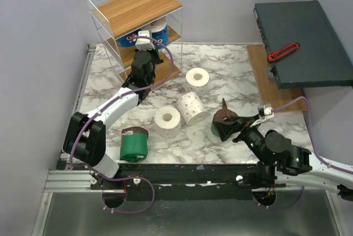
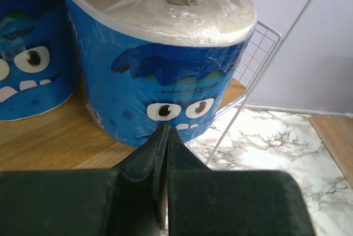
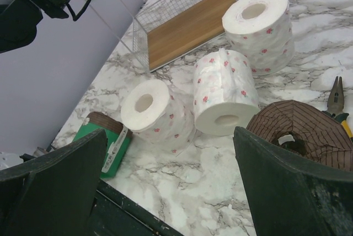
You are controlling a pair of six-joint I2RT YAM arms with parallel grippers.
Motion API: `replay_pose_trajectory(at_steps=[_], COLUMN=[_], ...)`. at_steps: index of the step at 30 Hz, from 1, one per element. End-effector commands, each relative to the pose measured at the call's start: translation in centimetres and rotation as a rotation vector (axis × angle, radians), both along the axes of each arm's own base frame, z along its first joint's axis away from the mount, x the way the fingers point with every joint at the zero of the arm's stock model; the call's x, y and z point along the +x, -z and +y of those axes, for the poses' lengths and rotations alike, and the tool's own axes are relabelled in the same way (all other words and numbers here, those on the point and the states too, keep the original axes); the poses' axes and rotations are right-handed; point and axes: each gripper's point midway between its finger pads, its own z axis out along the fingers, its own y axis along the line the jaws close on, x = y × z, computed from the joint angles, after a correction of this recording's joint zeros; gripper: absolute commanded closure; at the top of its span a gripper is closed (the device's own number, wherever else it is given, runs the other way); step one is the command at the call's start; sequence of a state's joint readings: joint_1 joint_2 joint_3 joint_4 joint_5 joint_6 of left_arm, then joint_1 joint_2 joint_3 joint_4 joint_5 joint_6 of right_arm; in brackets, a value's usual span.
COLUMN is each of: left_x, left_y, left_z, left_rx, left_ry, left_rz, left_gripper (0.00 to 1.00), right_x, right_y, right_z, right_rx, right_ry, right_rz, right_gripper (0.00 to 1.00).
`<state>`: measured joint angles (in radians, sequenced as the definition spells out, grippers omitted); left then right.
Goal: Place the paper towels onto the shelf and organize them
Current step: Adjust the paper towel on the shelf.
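Closed completely and holding nothing, the left gripper [image 2: 165, 130] is seen with its tips at the foot of a blue roll [image 2: 165, 76]. That roll is stood on end on the middle board of the shelf [image 1: 140, 3], beside a second blue roll [image 2: 27, 65]; whether the tips are touching the wrapper cannot be told. Two rolls are thus judged placed, and five are left on the table [image 1: 231, 70]: three white rolls [image 1: 190, 107] grouped near the middle, a green roll [image 1: 134, 143] laid near the left arm's base, and a second green roll [image 3: 300, 131] by the right gripper [image 3: 165, 137]. That gripper is spread wide with nothing between its jaws, the roll's brown end being just beside one finger. Pliers [image 3: 335, 95] are seen beyond that roll. The shelf's top board is shown bare, and so is its bottom tier, though partly hidden by the left arm in the overhead view. The second green roll is cut off in the wrist view and mostly covered in the overhead one.
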<state>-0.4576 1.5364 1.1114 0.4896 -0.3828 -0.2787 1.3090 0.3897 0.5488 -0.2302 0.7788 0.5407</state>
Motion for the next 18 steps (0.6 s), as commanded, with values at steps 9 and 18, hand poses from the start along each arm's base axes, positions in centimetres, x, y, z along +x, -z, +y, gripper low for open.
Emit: replay_pose_trajectory(at_steps=[9,18], left_x=[1.4,-1.8], left_y=[-0.1,-1.8], left_z=[-1.3,0.1], left_rx=[-0.050,-0.066], left_ry=[0.040,0.050], left_rz=[0.002,-0.051], left_gripper=[1.00,0.88], right_x=[0.4,0.4], right_y=[0.2,-0.5], right_z=[-0.5,-0.4], right_rx=[0.001,0.006], right_ry=[0.036,0.034], right_rz=[-0.008,-0.012], right_gripper=[0.00,0.00])
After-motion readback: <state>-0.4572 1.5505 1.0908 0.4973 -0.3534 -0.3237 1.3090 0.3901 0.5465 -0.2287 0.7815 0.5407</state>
